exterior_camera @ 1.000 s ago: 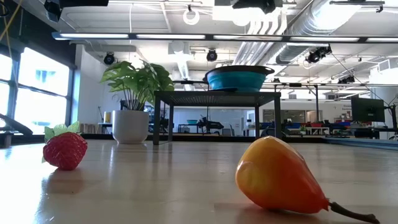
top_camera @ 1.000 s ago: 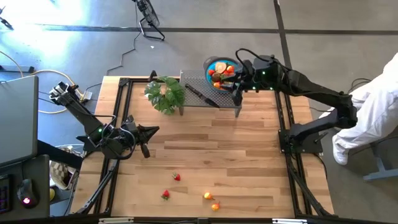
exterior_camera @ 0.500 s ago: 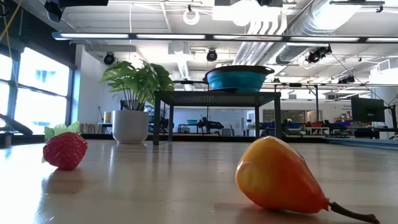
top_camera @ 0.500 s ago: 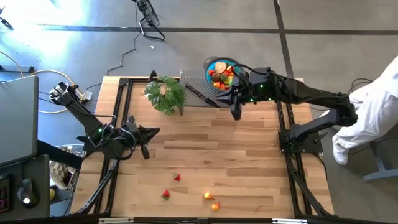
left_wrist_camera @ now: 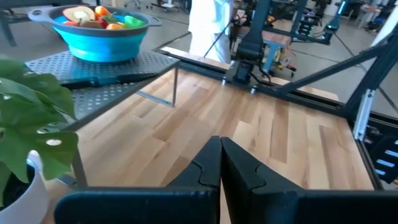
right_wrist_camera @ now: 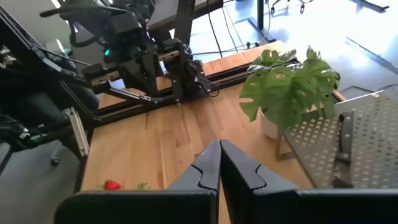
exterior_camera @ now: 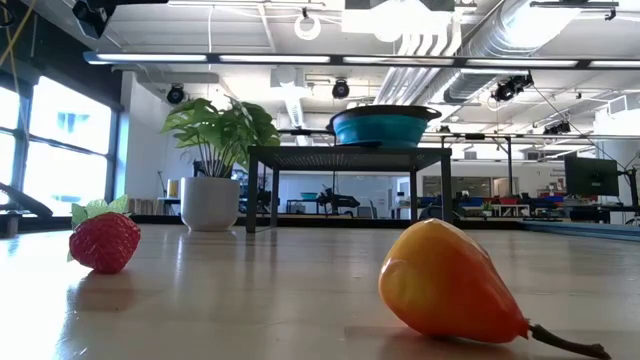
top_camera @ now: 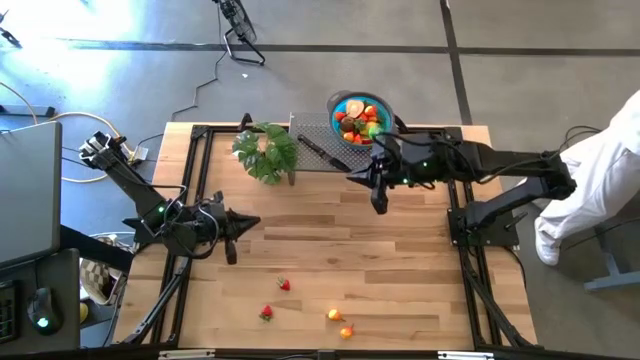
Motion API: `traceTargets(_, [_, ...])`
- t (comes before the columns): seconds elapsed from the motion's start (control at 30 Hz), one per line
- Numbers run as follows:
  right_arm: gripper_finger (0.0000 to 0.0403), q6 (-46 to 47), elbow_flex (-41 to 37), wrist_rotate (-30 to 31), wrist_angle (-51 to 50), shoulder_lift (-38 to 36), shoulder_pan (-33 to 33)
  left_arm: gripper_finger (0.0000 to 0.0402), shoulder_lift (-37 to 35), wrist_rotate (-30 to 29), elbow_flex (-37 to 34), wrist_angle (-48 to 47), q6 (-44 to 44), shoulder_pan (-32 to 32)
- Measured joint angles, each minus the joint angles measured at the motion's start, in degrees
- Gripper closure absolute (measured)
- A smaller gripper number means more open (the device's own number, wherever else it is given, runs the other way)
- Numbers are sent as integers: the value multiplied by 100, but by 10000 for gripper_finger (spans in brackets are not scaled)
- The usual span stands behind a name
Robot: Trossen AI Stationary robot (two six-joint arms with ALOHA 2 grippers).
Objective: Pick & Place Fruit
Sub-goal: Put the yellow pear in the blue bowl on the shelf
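Both pincers are closed and empty, the right pincer (top_camera: 379, 205) beside the blue bowl (top_camera: 340, 104) of fruit (top_camera: 358, 116), the left pincer (top_camera: 232, 253) above the tabletop (top_camera: 400, 260), four fruits (top_camera: 284, 285) lying loose near its front edge.

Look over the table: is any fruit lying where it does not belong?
Yes. Two strawberries and two orange pieces lie loose on the table's near edge, far from the blue bowl of fruit.

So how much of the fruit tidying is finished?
Much fruit already sits in the blue bowl. Nothing is in hand: the right pincer hangs shut and empty near the rack, the left pincer waits shut. Two strawberries and two orange pieces remain on the table.
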Motion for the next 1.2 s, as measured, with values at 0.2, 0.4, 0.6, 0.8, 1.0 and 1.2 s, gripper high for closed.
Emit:
traceTargets(0.2, [401,347,0,374,16,149,466,402,0,40,-1,-4,37,0])
traceTargets(0.4, [401,731,0,466,130,539,921,402,2,75,0,-9,37,0])
traceTargets(0.6, [401,1121,-2,462,399,885,1410,402,2,269,-2,-27,37,0])
traceTargets(0.8, [401,1450,-2,783,590,1157,1876,402,2,478,-1,-99,37,0])
traceTargets(1.0, [401,1847,-2,928,673,1345,2301,402,4,577,0,-178,37,0])
traceTargets(1.2, [401,2018,-2,1242,669,1438,2772,402,4,546,0,-180,37,0])
